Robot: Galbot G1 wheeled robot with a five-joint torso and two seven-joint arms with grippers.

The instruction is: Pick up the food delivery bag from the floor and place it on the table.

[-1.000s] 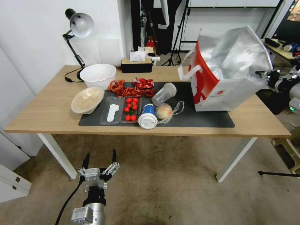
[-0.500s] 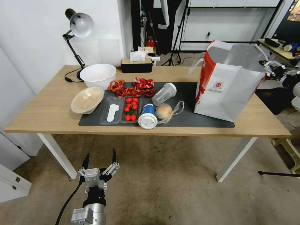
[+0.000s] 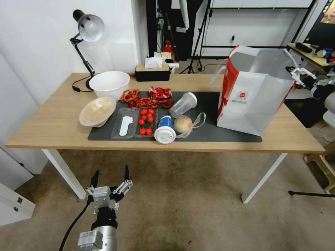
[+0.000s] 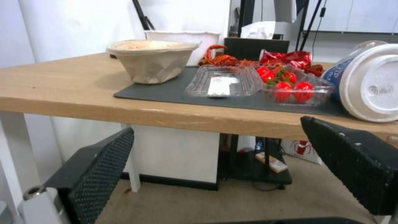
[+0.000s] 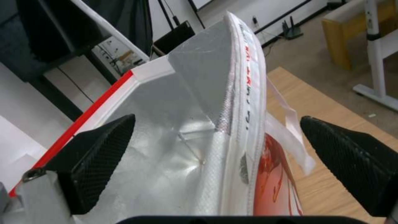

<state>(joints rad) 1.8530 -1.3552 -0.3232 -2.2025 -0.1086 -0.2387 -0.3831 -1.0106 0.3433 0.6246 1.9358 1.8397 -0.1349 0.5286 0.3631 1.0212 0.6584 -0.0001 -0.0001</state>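
Note:
The food delivery bag (image 3: 251, 101), white with red side panels and silver lining, stands upright on the right end of the light-wood table (image 3: 52, 118), partly on the dark mat. My right gripper (image 3: 299, 74) hovers open at the bag's top right edge. In the right wrist view the bag's rim (image 5: 236, 102) runs between the wide-apart fingers of the right gripper (image 5: 217, 120) without touching either pad. My left gripper (image 3: 110, 179) hangs open low over the floor (image 3: 192, 195), in front of the table; the left wrist view shows the left gripper (image 4: 217, 126) below the table's edge (image 4: 62, 90).
On the mat lie a paper bowl (image 3: 97, 111), a tray of cherry tomatoes (image 3: 146, 122), a blue cup on its side (image 3: 164, 129), a bagged bun (image 3: 184, 124) and a clear cup (image 3: 183, 104). A white bowl (image 3: 109, 83), desk lamp (image 3: 87, 28) and tissue box (image 3: 152, 72) stand behind.
The bag, slumped and crumpled a second ago, now stands upright. My right gripper has risen and drawn slightly back from its rim. The left arm has barely moved.

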